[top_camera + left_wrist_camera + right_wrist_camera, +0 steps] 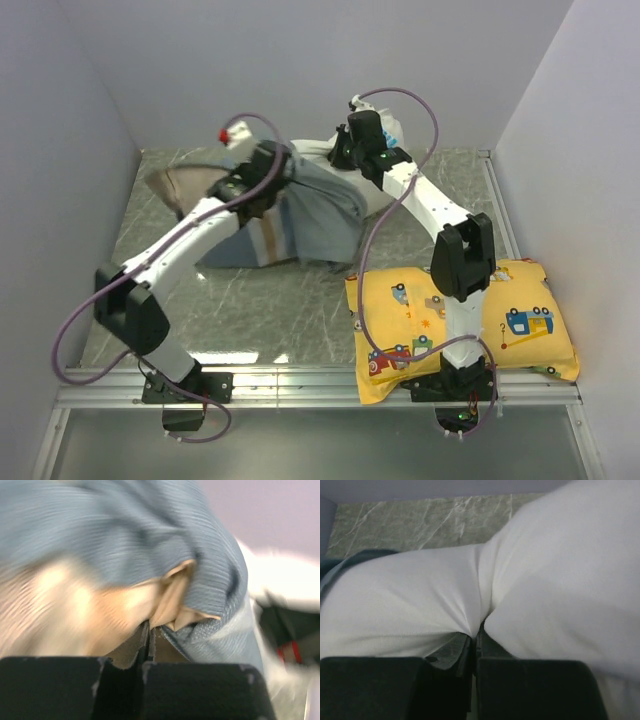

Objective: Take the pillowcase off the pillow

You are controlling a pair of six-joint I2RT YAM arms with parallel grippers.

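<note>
**Both grippers pinch cloth at the far side of the table**

The soft blue-grey fabric pillowcase [310, 215] with wide lighter grey, white and tan stripes lies crumpled and bunched at the far middle of the grey-green marbled table [270, 300]. It is heaped in deep folds between the two wrists. A tan part of it spreads out to the far left, and a striped part sags toward the near side. In the left wrist view the cloth shows a fine ribbed weave. There a blue-grey fold curls over a tan inner layer, though much of the picture is blurred.

The left gripper [150, 630] has its jaws pressed together on the pillowcase. The tan layer and a blue-grey edge run straight down into the narrow slit between the black fingers [60, 685]. The rest of the cover rises above and in front of them.

The right gripper [476, 636] is clamped on the plump plain white pillow [545, 580]. The smooth white cloth is drawn into a tight pucker right at the closed jaws and bulges on both sides of them. A dark blue-grey edge of the pillowcase shows at the left of that view, beside the pillow and apart from these jaws.

A yellow pillow with a cartoon-vehicle print [520, 300] lies at the near right, around the right arm's base and well apart from the pillowcase.
</note>
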